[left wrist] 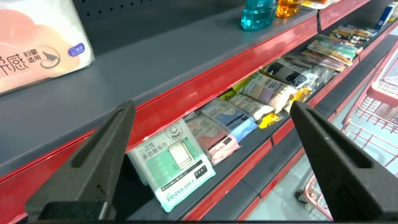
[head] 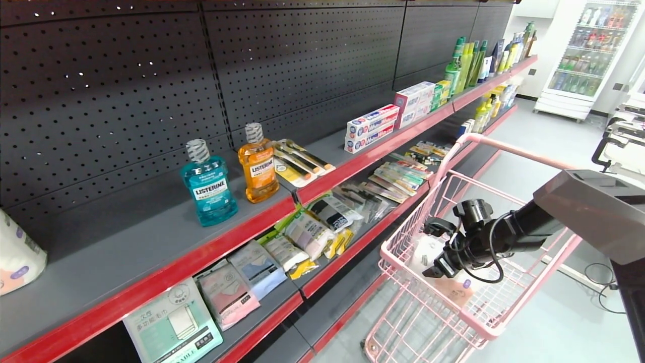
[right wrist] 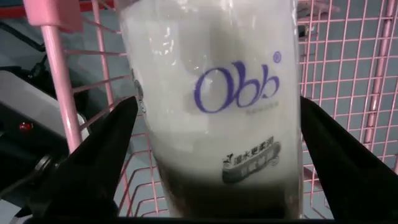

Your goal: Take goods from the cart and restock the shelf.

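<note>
In the pink wire shopping cart (head: 514, 149), a tall white soft-plastic pack (right wrist: 211, 124), glossy film slightly creased, darker toward its base. Right gripper (head: 434, 269) down inside the basket, its dark wedge-shaped fingers (right wrist: 93, 168) spread wide on either side of the pack, the pack filling the gap between them; cannot tell whether touching. Left gripper (left wrist: 211, 109) hanging in front of the grey metal shelf (head: 126, 237) with its red front lip, matte black fingers (left wrist: 93, 168) released, grasping nothing. On the upper board, a teal translucent mouthwash bottle (head: 209, 189) just beside an amber mouthwash bottle (head: 258, 169), both upright with striped caps; well to the left, a plump pink-and-white paper-roll pack (left wrist: 37, 43). On the board below, flat film sachets (head: 252, 272) overlapping in a row.
</note>
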Available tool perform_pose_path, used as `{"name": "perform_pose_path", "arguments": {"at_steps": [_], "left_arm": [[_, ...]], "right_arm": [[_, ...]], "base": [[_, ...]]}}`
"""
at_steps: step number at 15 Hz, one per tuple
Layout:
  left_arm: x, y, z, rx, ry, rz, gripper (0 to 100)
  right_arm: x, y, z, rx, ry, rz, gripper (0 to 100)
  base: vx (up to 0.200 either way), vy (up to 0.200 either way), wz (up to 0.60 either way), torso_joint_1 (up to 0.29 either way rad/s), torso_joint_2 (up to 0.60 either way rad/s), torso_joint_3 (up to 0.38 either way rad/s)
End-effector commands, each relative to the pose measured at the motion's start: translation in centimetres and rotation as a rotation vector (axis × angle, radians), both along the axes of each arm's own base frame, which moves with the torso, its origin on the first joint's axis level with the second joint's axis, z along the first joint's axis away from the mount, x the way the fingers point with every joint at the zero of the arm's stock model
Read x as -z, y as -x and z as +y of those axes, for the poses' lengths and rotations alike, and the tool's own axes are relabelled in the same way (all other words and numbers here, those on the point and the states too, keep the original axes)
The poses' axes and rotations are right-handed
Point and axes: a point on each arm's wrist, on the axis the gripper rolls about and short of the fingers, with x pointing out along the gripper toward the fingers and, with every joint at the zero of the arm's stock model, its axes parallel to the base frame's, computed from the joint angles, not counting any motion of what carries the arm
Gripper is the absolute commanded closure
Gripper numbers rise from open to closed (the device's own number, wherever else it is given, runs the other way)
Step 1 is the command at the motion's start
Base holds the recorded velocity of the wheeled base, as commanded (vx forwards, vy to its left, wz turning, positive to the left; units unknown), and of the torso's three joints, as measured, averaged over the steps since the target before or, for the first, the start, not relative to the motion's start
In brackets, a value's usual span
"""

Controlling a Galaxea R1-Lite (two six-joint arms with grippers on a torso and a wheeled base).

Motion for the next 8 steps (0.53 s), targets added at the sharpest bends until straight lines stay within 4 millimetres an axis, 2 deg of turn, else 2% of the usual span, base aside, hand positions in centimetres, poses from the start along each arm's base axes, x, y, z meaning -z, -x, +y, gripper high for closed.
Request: {"name": "perform_pose_path", "arguments": {"at_steps": [1,6,8], "left_arm": [[0.0,0.0,0.0,0.0,0.0,0.001,0],[0.0,0.0,0.0,0.0,0.0,0.001,0],[0.0,0.0,0.0,0.0,-0.001,-0.001,0]], "right_arm": [[0.2,0.2,0.1,-0.004,0.001,0.049,0],[0.7,0.5,0.3,-0.009,0.001,0.081,0],[1.4,0.0,0.5,-0.017,0.003,0.08,0]], "base": [[0.0,0.0,0.0,0.0,0.0,0.0],[0.0,0.0,0.0,0.0,0.0,0.0],[0.0,0.0,0.0,0.0,0.0,0.0]]}}
